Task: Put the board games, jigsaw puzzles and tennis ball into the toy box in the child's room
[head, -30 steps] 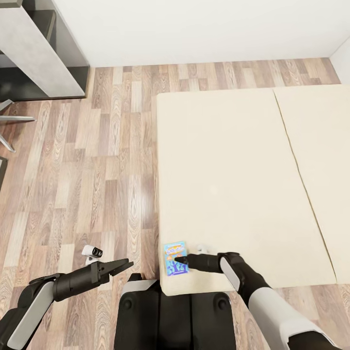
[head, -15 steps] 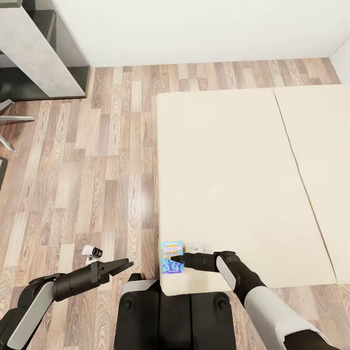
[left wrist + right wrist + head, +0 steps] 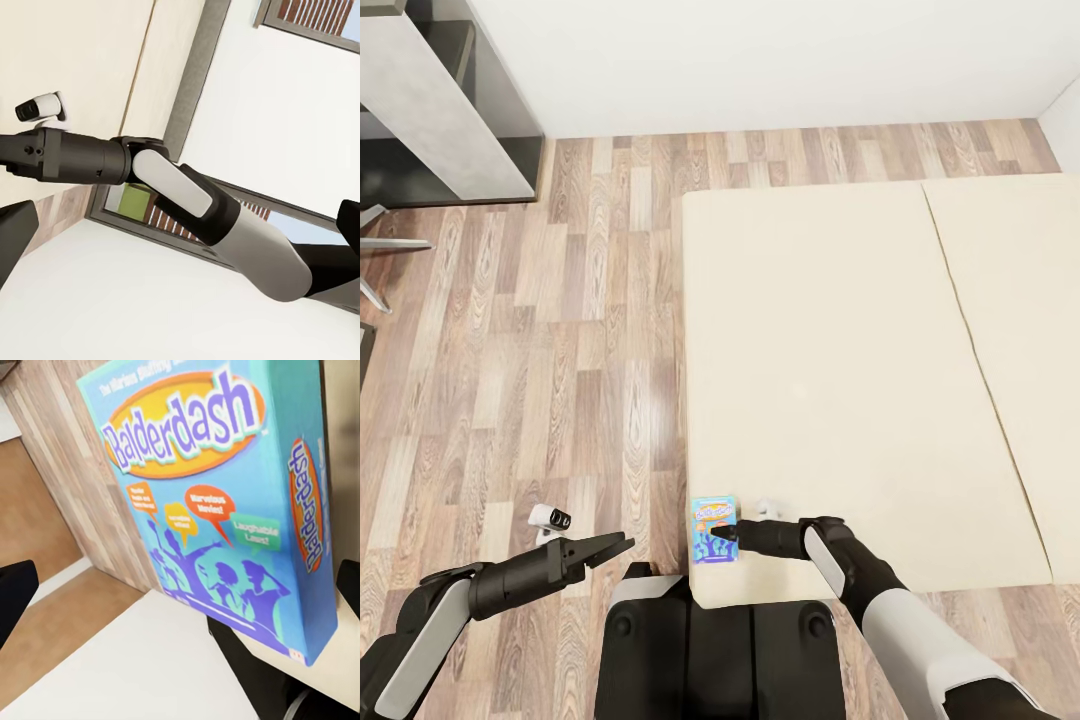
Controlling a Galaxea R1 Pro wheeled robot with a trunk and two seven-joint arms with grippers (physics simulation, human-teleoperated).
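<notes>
One board game (image 3: 715,531) is in sight, a small blue box lying flat at the near left corner of the bed (image 3: 830,350), close to the mattress edge. Going left to right in the head view: the grey side of the table (image 3: 435,100) stands at the far left against the white wall, well apart from the bed across the wood-plank floor (image 3: 560,350); the left gripper (image 3: 610,548) hangs over the floor just beside the bed's near corner, its two fingers wide apart and holding nothing; then comes the blue box, and the right gripper (image 3: 722,534) reaches in from the bed side with its tips at the box's right edge. Whether those fingers are pressing the box cannot be told from here.

The right wrist view gives what the head view lacks (the lid printing): the box (image 3: 217,502) reads "Balderdash" in purple on an orange oval, with dark blue figures below, and the two dark fingertips sit wide apart at either border of the frame, the box between them but not clearly gripped. The left wrist view looks across at the right arm (image 3: 187,202) stretched beside the bed frame.

Count: one game box, one bed of two mattress sections, two arms.
</notes>
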